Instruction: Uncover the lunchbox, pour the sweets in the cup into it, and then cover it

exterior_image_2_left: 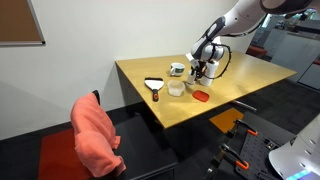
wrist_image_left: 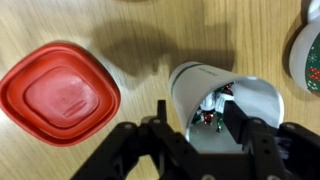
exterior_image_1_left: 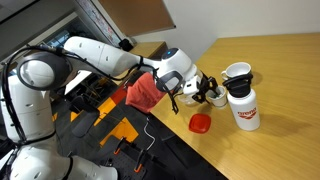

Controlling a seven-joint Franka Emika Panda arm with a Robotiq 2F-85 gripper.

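A white cup [wrist_image_left: 215, 80] sits under my gripper [wrist_image_left: 197, 118] in the wrist view, with red, green and white sweets [wrist_image_left: 208, 112] showing inside it. One of my fingers [wrist_image_left: 160, 118] stands just outside the cup's wall and the other is inside the cup. A gap still shows between them and the wall, so the gripper is open. The lunchbox's red lid [wrist_image_left: 60, 92] lies flat on the table to the left, apart from the cup; it shows in both exterior views [exterior_image_1_left: 200, 122] [exterior_image_2_left: 201, 96]. The lunchbox's clear body sits beside the black-and-white utensil. My gripper [exterior_image_1_left: 203, 90] [exterior_image_2_left: 200, 70] hangs low over the table.
A tall white flask with red lettering [exterior_image_1_left: 243, 112] [wrist_image_left: 308, 50] stands close to the cup, with a white mug [exterior_image_1_left: 237, 72] by it. A black-and-white utensil [exterior_image_2_left: 155, 85] and the lunchbox's clear body lie further along the wooden table [exterior_image_2_left: 150, 110]. A pink cloth [exterior_image_2_left: 95, 135] hangs on a chair.
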